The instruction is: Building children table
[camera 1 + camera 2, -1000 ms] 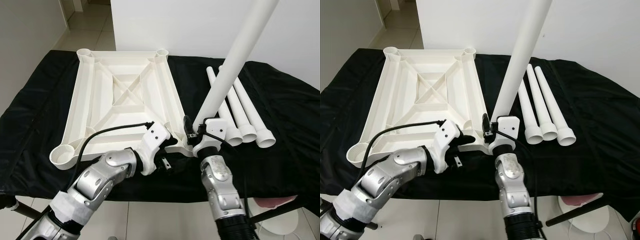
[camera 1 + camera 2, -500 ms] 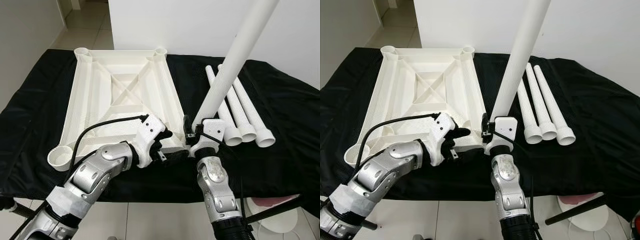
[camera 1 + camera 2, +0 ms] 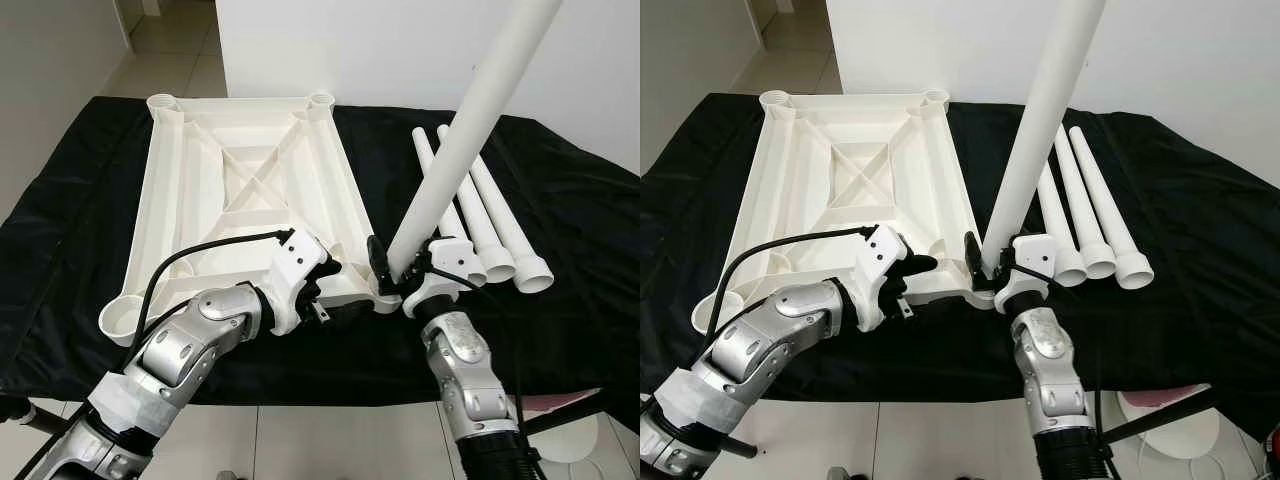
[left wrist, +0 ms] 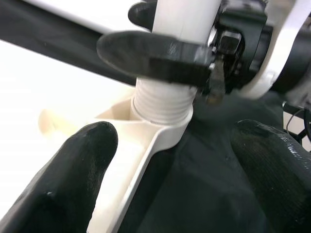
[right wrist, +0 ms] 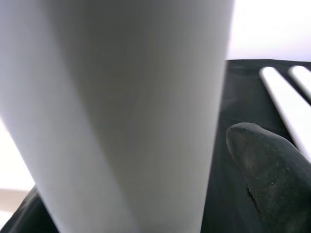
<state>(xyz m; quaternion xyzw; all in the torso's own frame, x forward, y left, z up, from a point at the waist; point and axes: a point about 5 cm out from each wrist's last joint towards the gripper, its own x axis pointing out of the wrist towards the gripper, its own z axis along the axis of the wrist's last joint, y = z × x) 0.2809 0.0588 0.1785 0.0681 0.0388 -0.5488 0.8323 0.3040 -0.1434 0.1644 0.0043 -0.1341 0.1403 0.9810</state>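
Keeping open right gripper around long white plastic leg (image 3: 470, 130) over upturned white tabletop's (image 3: 240, 190) corner socket (image 4: 160, 127) for threading; bracing with wide-spread left gripper (image 3: 335, 305).

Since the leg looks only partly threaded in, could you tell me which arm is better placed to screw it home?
Right. Its gripper is open around the leg just above the corner socket. The left gripper is open at the tabletop edge, likelier to steady it.
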